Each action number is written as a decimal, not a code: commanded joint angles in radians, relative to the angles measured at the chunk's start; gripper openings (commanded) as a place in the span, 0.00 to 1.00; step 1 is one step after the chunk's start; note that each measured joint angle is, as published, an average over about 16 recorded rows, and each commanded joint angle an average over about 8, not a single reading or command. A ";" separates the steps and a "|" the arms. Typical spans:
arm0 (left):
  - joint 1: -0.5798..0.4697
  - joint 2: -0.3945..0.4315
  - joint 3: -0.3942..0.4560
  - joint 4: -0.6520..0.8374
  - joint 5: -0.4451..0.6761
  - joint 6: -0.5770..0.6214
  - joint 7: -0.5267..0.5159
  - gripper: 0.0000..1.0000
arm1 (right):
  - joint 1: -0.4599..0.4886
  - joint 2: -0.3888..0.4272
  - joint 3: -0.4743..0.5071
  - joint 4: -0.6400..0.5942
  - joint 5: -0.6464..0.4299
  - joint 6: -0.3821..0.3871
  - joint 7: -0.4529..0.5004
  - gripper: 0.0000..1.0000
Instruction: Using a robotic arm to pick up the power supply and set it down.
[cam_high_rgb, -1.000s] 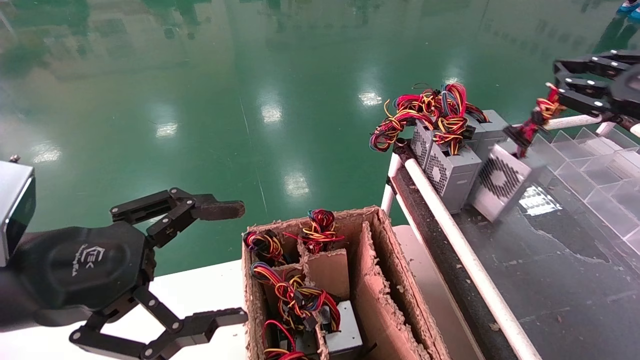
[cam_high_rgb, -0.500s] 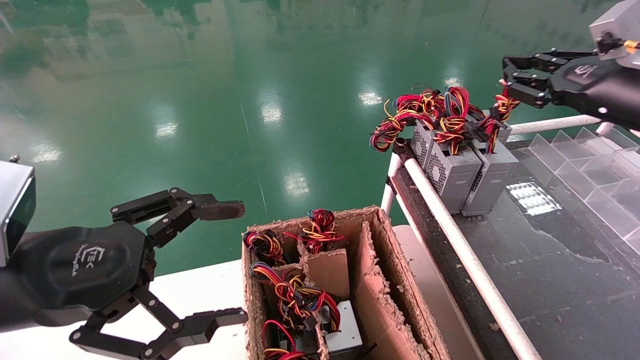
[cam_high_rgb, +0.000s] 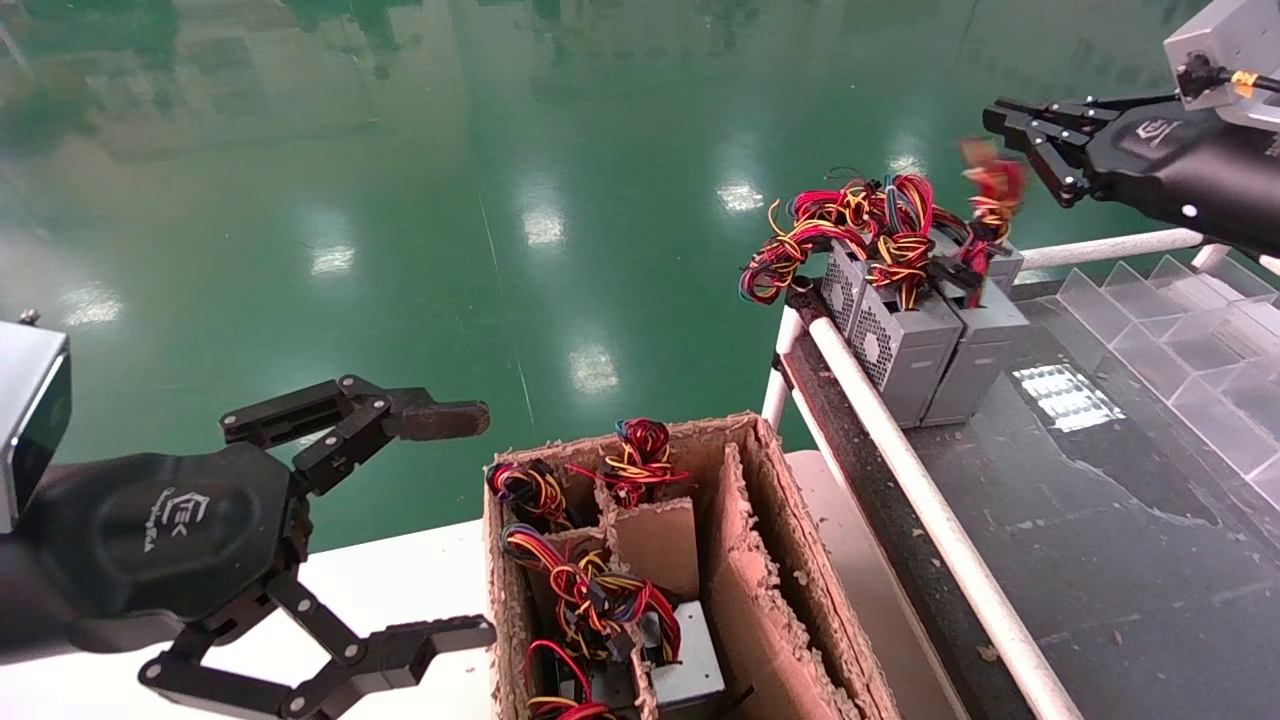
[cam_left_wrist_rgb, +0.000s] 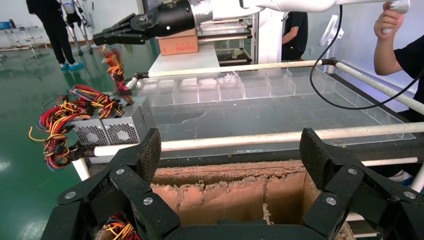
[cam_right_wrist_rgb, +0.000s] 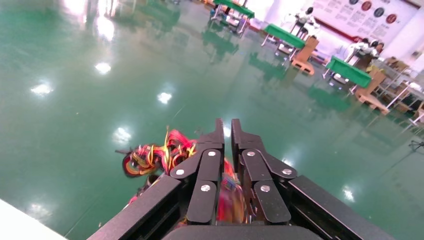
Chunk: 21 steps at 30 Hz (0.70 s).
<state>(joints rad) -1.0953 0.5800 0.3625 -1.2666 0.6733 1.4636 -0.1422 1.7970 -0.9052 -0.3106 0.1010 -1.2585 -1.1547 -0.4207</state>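
Observation:
The power supply (cam_high_rgb: 985, 345), a silver-grey box, stands upright on the dark table against two like boxes. Its wire bundle (cam_high_rgb: 992, 190) rises from its top, blurred with motion. The robotic arm's black right gripper (cam_high_rgb: 995, 115) hovers just above those wires, fingers together with only a thin gap and nothing between the tips. In the right wrist view the gripper (cam_right_wrist_rgb: 226, 127) shows blurred red wires under its linkages. The left wrist view shows this gripper (cam_left_wrist_rgb: 100, 39) over the wire bundle (cam_left_wrist_rgb: 114, 65). My left gripper (cam_high_rgb: 487, 523) stays open and parked by the cardboard box.
Two other power supplies (cam_high_rgb: 900, 340) with tangled wires stand at the table's far left corner behind a white rail (cam_high_rgb: 900, 460). A torn cardboard box (cam_high_rgb: 760, 560) holds more supplies. Clear divider trays (cam_high_rgb: 1190, 330) line the right side. A person (cam_left_wrist_rgb: 400, 50) stands beyond the table.
The right gripper swung the hanging power supply left by its wires and stood it beside the other two; the wires now flick below it. The left arm has not moved.

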 joint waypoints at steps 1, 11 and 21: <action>0.000 0.000 0.000 0.000 0.000 0.000 0.000 1.00 | 0.004 -0.003 -0.001 -0.009 -0.001 -0.002 -0.007 1.00; 0.000 0.000 0.000 0.000 0.000 0.000 0.000 1.00 | 0.015 0.005 0.006 -0.040 0.009 -0.024 -0.024 1.00; 0.000 0.000 0.000 0.000 0.000 0.000 0.000 1.00 | 0.023 0.015 0.017 -0.038 0.025 -0.036 -0.040 1.00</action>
<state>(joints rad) -1.0952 0.5798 0.3626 -1.2664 0.6731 1.4634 -0.1420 1.8190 -0.8909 -0.2948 0.0612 -1.2350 -1.1898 -0.4584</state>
